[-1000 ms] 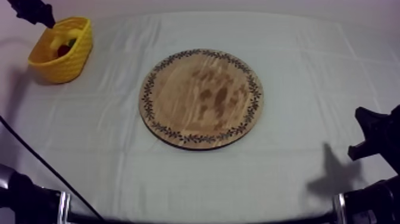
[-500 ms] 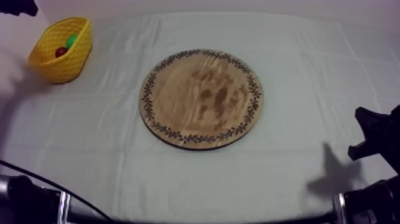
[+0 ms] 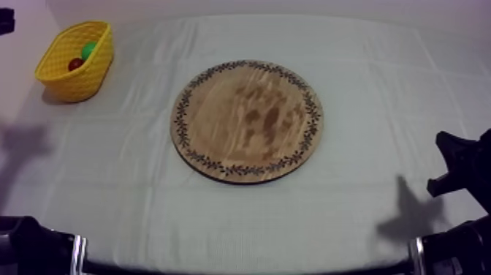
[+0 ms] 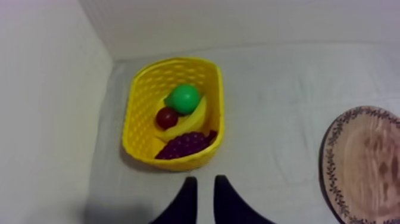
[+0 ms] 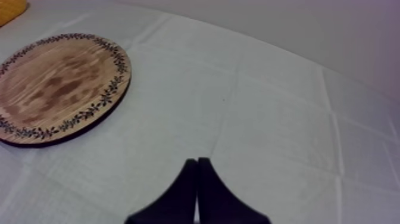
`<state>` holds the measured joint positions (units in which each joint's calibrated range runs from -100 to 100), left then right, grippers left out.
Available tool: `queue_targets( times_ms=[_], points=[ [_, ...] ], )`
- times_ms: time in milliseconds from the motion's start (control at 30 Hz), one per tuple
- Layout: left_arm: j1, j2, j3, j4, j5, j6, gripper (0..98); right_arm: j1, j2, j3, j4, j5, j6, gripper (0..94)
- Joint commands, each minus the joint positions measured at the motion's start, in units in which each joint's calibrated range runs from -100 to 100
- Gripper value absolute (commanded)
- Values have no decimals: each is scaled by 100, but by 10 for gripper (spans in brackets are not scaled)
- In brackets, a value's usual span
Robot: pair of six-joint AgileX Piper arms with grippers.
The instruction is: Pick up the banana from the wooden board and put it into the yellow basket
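The banana [image 4: 195,118] lies inside the yellow basket [image 4: 134,119], under a green pear [image 4: 183,98] and beside a small red fruit [image 4: 166,117], with grapes [image 4: 184,145] at the near end. My left gripper [image 4: 203,196] hangs above the cloth just short of the basket. Its fingers stand a narrow gap apart with nothing between them. The round wooden board [image 3: 247,121] is bare at the table's middle. My right gripper [image 5: 197,176] is shut into a wedge over the cloth, off to the side of the board [image 5: 56,83].
In the top view the basket [image 3: 93,77] stands at the far left corner, close to the wall, with the pear [image 3: 88,50] and red fruit [image 3: 75,64] showing. My right arm [image 3: 464,164] rests low at the right edge. A bit of my left arm [image 3: 6,18] is at the upper left.
My left arm has drawn back from over the basket toward the upper left edge. Its fingers have come much closer together. The right arm has not moved.
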<state>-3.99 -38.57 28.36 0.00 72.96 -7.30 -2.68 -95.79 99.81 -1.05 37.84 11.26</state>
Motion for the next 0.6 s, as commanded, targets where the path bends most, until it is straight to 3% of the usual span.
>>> queue_targets(
  times_ms=[0,333,567],
  points=[
    [59,-684,668,32,-252,22,50,0,3,-3,0,-2,0,2],
    [212,-2594,3381,329,-2168,164,8,0,3,-3,0,-2,0,2],
    [236,-3553,4744,383,-2818,269,2,0,3,-3,0,-2,0,2]
  ],
)
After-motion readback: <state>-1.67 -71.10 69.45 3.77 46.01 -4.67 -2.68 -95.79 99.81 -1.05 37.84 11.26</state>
